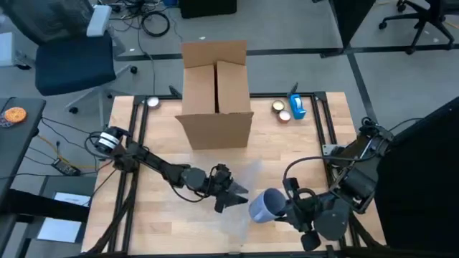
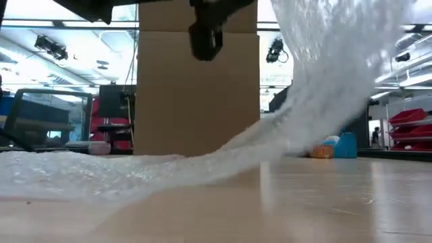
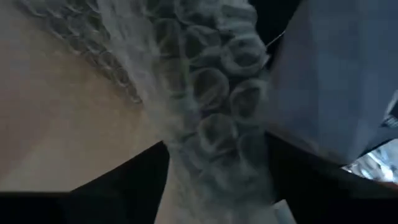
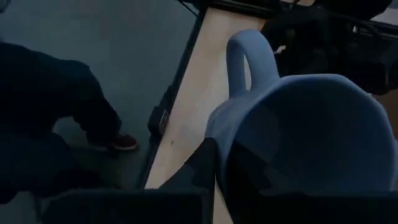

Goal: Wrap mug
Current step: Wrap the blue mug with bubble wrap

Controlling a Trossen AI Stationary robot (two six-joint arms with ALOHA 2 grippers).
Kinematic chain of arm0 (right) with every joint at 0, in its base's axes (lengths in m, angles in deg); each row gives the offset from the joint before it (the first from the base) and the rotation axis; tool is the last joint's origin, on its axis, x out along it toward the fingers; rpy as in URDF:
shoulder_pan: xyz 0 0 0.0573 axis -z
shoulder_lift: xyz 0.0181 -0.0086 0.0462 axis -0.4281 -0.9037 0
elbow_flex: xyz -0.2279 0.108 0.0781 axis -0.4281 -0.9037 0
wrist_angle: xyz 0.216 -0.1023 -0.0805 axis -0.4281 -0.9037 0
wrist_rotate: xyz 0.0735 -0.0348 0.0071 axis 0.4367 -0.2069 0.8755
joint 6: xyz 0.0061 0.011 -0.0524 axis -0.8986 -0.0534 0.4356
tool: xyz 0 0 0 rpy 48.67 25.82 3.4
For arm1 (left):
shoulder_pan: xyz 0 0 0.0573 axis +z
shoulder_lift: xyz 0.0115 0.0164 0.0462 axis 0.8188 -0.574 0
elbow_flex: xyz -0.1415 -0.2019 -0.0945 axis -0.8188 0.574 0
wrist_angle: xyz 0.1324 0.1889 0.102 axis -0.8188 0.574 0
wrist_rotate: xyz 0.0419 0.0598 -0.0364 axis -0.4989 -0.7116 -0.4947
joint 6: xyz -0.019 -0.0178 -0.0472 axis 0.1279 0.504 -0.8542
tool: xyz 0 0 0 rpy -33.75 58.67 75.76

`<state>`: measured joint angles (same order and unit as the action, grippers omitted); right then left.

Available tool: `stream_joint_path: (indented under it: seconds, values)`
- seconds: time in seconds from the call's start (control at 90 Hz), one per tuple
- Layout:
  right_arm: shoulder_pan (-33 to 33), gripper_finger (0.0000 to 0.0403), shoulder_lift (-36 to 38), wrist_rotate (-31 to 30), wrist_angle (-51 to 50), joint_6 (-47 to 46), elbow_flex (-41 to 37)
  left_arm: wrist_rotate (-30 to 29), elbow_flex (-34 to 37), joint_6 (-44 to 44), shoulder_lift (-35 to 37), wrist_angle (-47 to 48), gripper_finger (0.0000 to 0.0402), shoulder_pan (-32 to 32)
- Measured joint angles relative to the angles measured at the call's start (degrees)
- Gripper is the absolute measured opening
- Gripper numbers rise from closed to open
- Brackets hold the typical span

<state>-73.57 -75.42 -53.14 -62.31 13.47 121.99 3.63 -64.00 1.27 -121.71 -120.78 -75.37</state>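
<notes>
A blue mug [image 1: 264,206] is held on its side above the table's near middle by my right gripper [image 1: 287,209]; its handle [image 4: 249,59] shows in the right wrist view. A clear sheet of bubble wrap [image 2: 297,121] lies with its left part on the table and rises steeply toward the right. My left gripper [image 1: 231,195] is shut on the bubble wrap [image 3: 217,124] just left of the mug [image 3: 336,81]. My left gripper pinches a bunched part of the bubble wrap [image 3: 214,168] between its two fingers [image 3: 124,183], several layers gathered. The held part is raised off the table while the rest of the sheet [image 2: 81,169] stays lying on it. My right gripper has the mug by its rim wall [image 4: 217,146], one finger inside the hollow [image 4: 261,180] and one outside. It comes level from the table's right. The mug is lifted clear, on its side, mouth toward the gripper.
An open cardboard box [image 1: 215,97] stands at the table's far middle. A blue tape dispenser [image 1: 296,107] and tape rolls [image 1: 281,110] lie at the far right, and a small round thing [image 1: 152,102] at the far left. A person's shoe [image 4: 118,142] shows on the floor beside the table.
</notes>
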Motion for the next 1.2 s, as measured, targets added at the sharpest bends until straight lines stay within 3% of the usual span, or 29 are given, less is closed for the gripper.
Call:
stream_joint_path:
  seconds: [0.222,0.544,0.789,0.889,1.033,1.2]
  values:
    - [0.3,0.0,-0.02,-0.11,0.87,1.19,-0.02,0.57,-2.73,2.79,-0.56,-0.98,0.0338,1.51]
    - [-2.0,0.0,2.64,0.05,8.15,8.3,-0.09,7.95,-4.8,16.12,-1.2,0.23,0.0346,-0.41]
    - [-2.01,0.0,3.03,-0.22,8.99,10.01,-0.09,1.7,-4.71,15.05,-2.1,5.62,0.0349,-0.07]
    - [-1.47,0.0,2.84,-0.13,8.68,9.98,-0.09,0.41,-5.18,14.26,-4.56,0.9,0.0349,-0.02]
    - [-0.38,0.0,2.82,-1.83,7.84,9.92,-0.09,5.36,-7.54,14.12,-10.54,-9.07,0.0349,-0.23]
    - [1.88,0.0,2.82,-4.79,7.43,10.87,-0.09,9.32,-12.04,14.06,-16.76,-10.24,0.0349,-1.0]
